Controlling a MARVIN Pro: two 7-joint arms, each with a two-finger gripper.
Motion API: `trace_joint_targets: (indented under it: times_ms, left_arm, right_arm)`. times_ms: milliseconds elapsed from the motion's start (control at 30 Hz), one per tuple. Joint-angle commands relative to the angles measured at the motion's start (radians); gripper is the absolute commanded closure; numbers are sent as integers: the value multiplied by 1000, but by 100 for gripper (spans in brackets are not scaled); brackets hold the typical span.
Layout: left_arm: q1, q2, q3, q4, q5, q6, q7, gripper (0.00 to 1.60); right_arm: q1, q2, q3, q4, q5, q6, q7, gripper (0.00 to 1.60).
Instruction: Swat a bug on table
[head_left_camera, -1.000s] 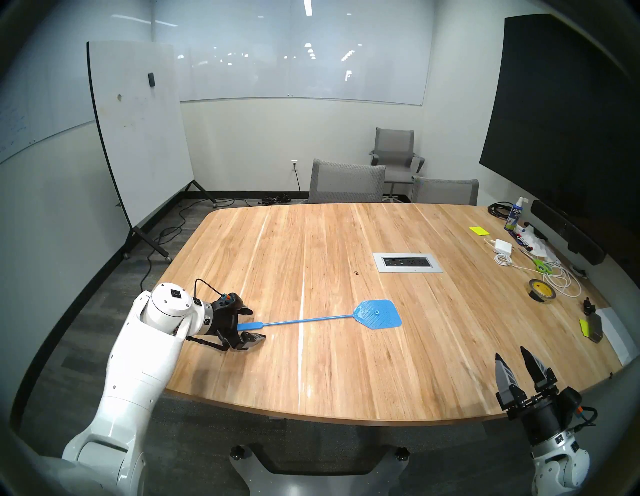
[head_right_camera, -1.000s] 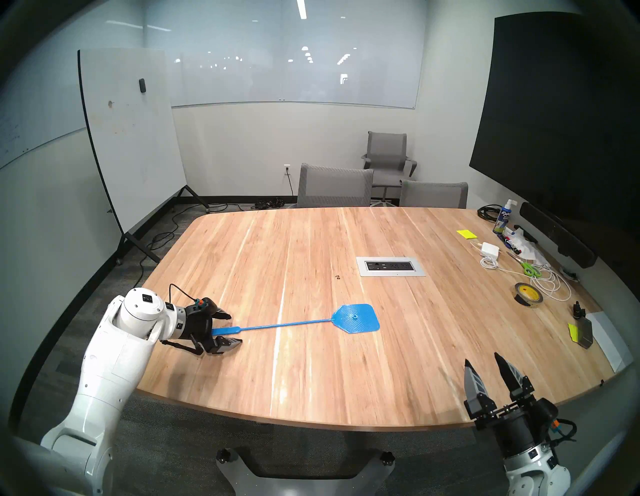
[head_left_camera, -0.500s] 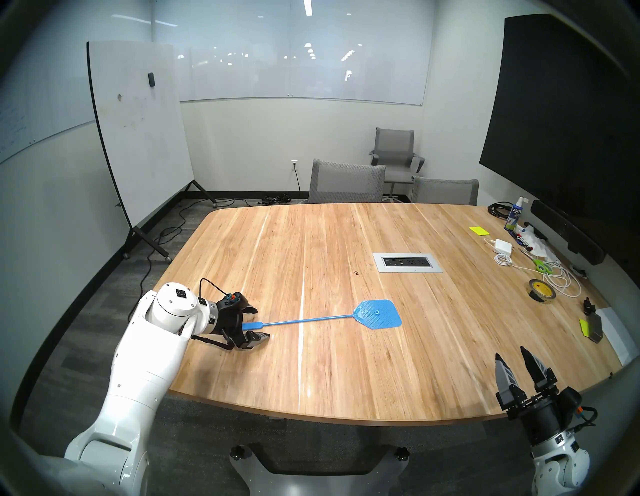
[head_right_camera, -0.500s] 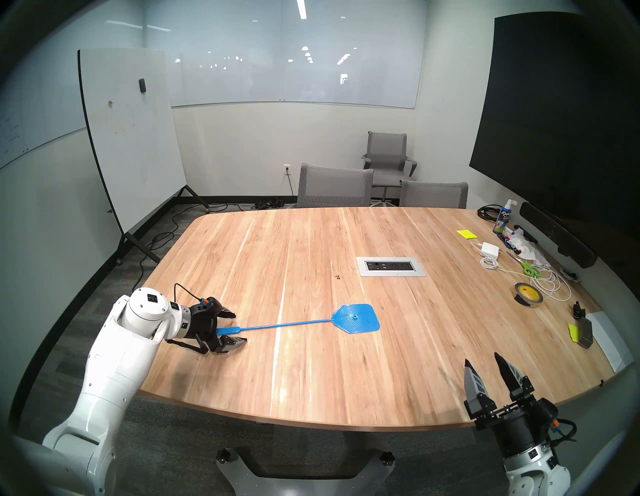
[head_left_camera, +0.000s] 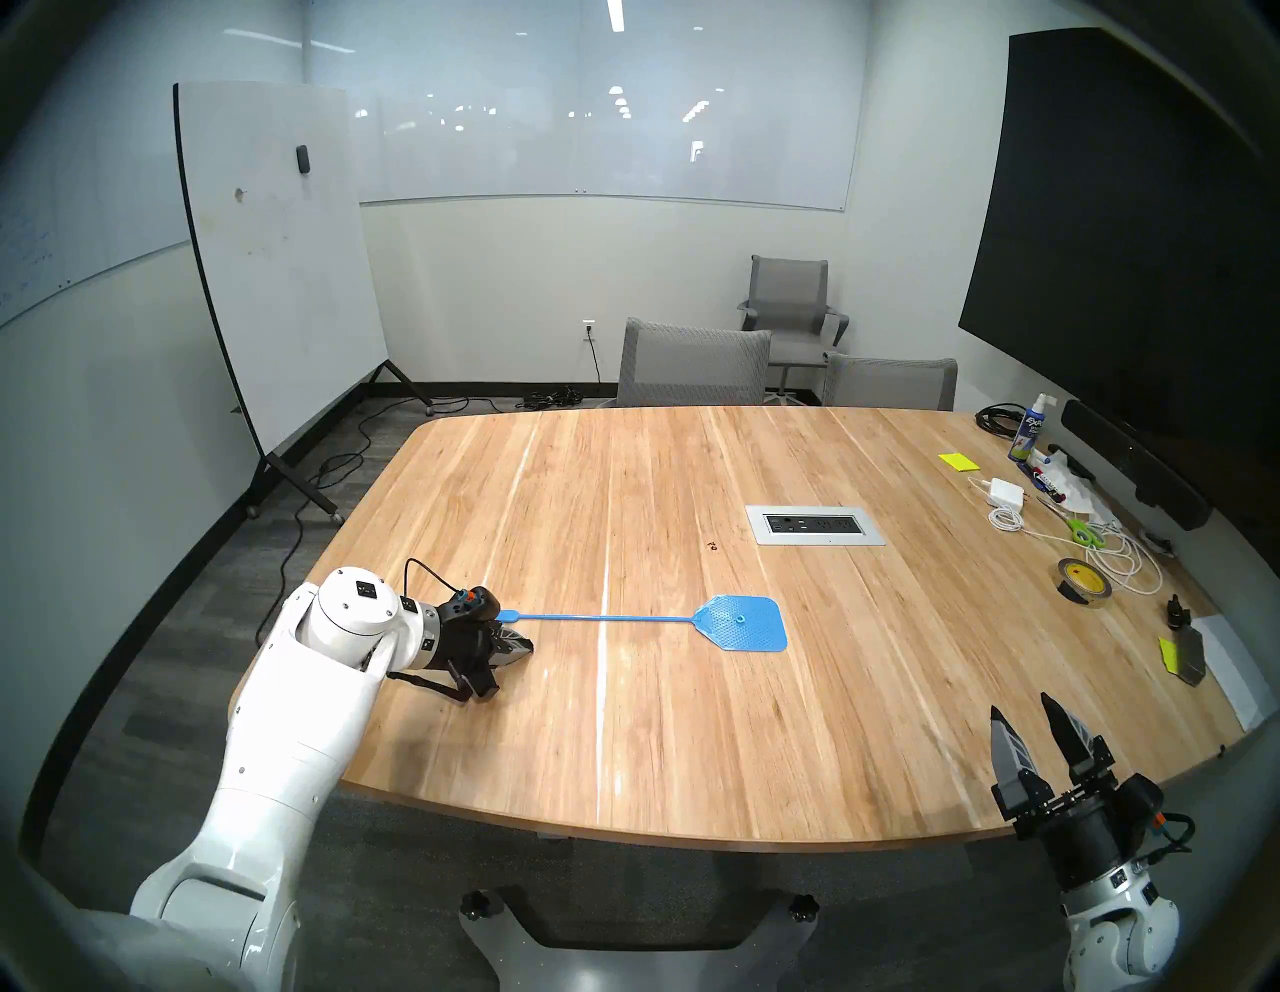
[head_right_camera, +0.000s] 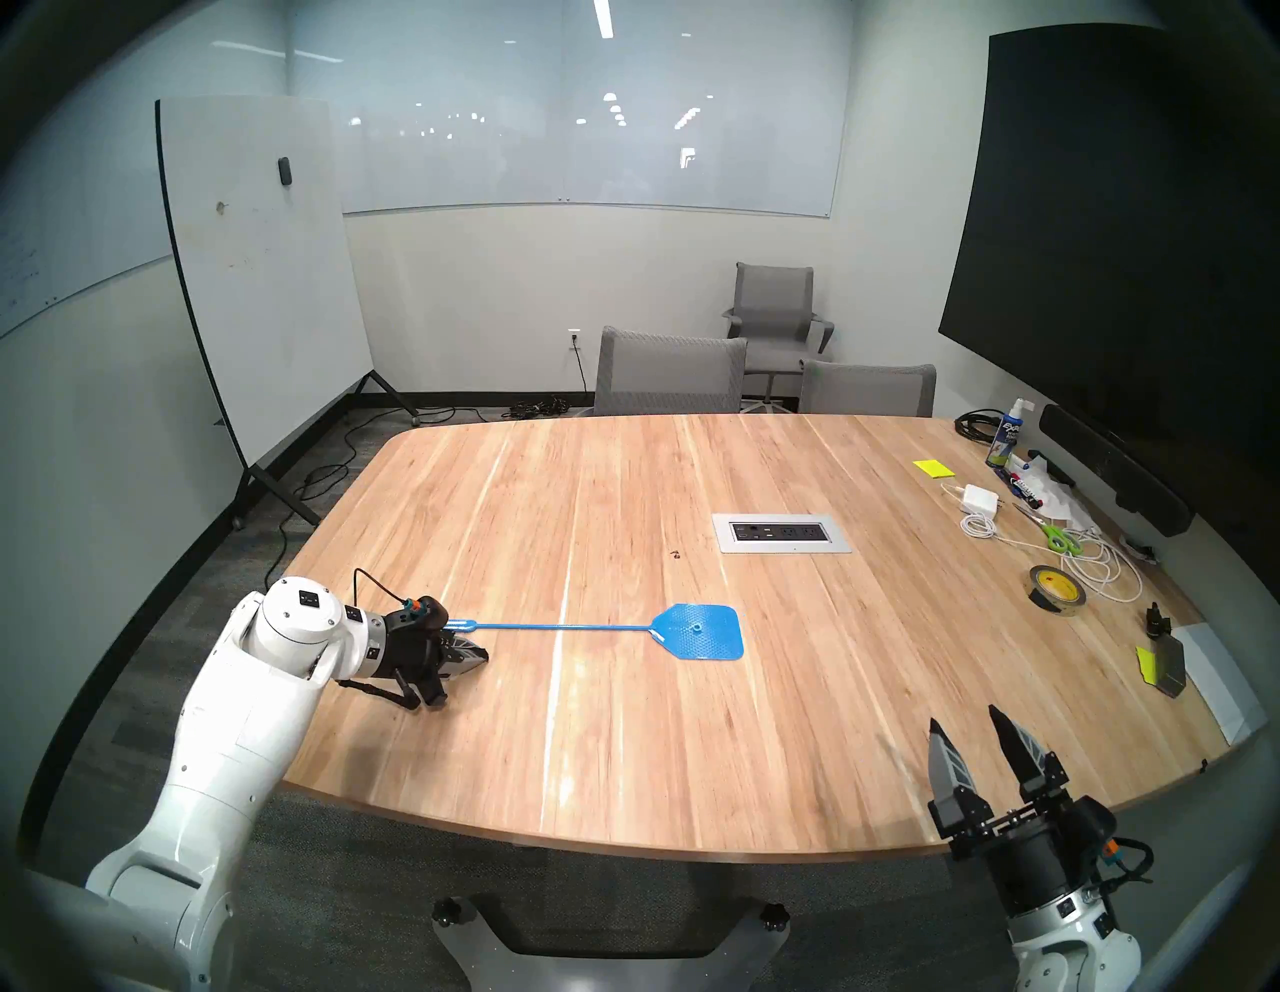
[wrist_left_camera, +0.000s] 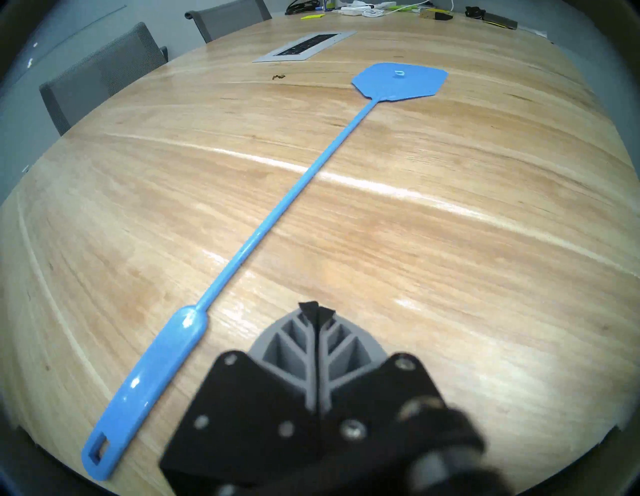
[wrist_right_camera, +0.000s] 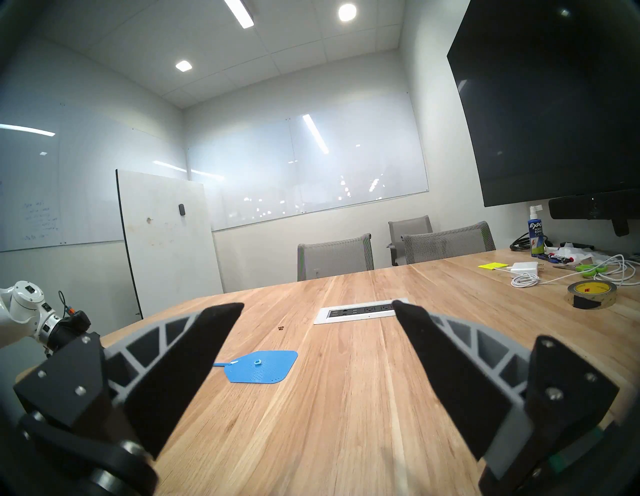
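Head stereo left view: the bug (head_left_camera: 711, 546) is a tiny dark speck near the middle of the bench (head_left_camera: 623, 762), just at 9 o'clock from the grey outlet panel (head_left_camera: 815, 524). The blue swatter (head_left_camera: 741, 623) lies flat on the wood, its head at about 5 o'clock from the bug and clearly apart from it. Its thin handle runs toward 9 o'clock, ending at the left claw (head_left_camera: 516, 648).

In the left wrist view that claw's fingers are pressed together with nothing between them. The swatter's grip lies on the bench just beside them at 9 o'clock, outside the claw.

The right claw (head_left_camera: 1021, 705) hangs over the bench's near edge at 4 o'clock from the bug, well away, fingers spread wide and empty. A tape roll (head_left_camera: 1084, 582) sits at 3 o'clock.
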Motion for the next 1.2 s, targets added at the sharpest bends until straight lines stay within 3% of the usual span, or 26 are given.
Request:
trace_joint_targets:
  times_ms: [0, 133, 167, 200, 233, 567, 1167]
  left_arm:
    - [4, 9, -4, -3, -3, -13, -3, 160]
    - [16, 13, -9, -25, -1, -20, 7, 160]
    - [18, 15, -9, -32, 0, -21, 8, 97]
    - [17, 15, -12, -37, -1, -18, 8, 13]
    - [17, 16, -13, -41, -2, -22, 9, 0]
    - [-10, 14, -1, -33, 9, -50, 38, 0]
    - [-109, -6, 27, 96, 23, -100, 84, 0]
  right_arm:
    - [1, 1, -1, -15, 0, 1, 0, 0]
    - [1, 1, -1, -15, 0, 1, 0, 0]
    - [1, 1, -1, -15, 0, 1, 0, 0]
    - [2, 1, -1, -15, 0, 1, 0, 0]
    - [2, 1, -1, -15, 0, 1, 0, 0]
    - [2, 1, -1, -15, 0, 1, 0, 0]
    - [2, 1, -1, -15, 0, 1, 0, 0]
